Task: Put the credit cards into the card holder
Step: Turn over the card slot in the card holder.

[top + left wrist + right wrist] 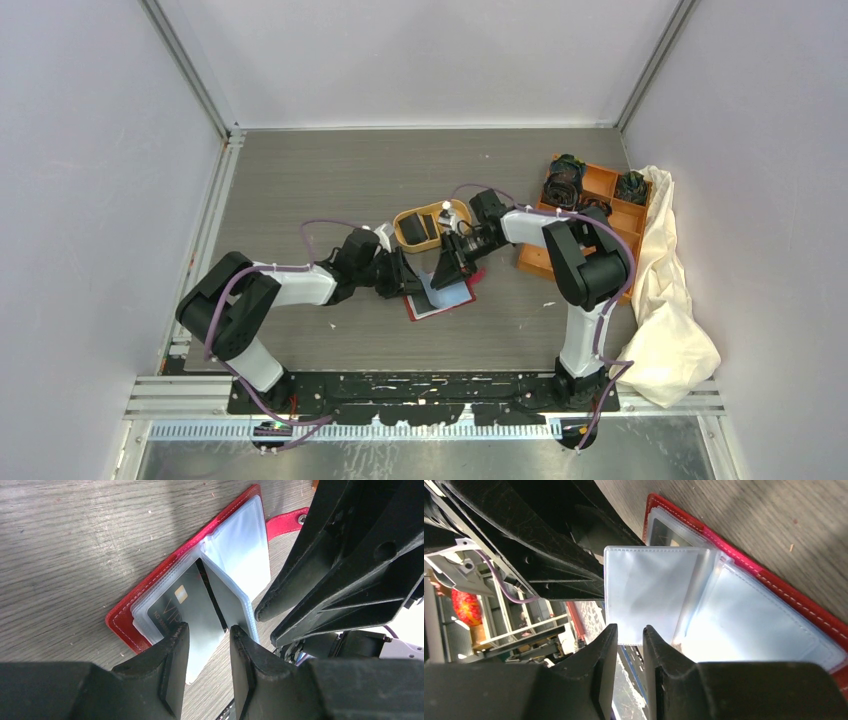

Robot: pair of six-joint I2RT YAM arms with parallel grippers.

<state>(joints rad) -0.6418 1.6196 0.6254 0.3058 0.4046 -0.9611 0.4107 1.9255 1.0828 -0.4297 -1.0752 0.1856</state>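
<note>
Your left gripper [207,630] stands part open astride a black card [182,605] sleeved in the wallet [125,622]. Your right gripper [629,628], narrowly apart, noses a clear leaf [649,595] of that same open wallet at mid-table. Closing carelessly would likely crease a leaf or drag the loose wallet, and the grippers sit near enough to collide; more cards [418,228] wait in the tray [398,222] just beyond.

Left fingers [174,652] stand partly apart, right fingers [660,652] narrowly parted, both angled downward.

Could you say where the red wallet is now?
The wallet lies open mid-table in the top view, where the left gripper and right gripper meet, nearer than the oval tray.
</note>
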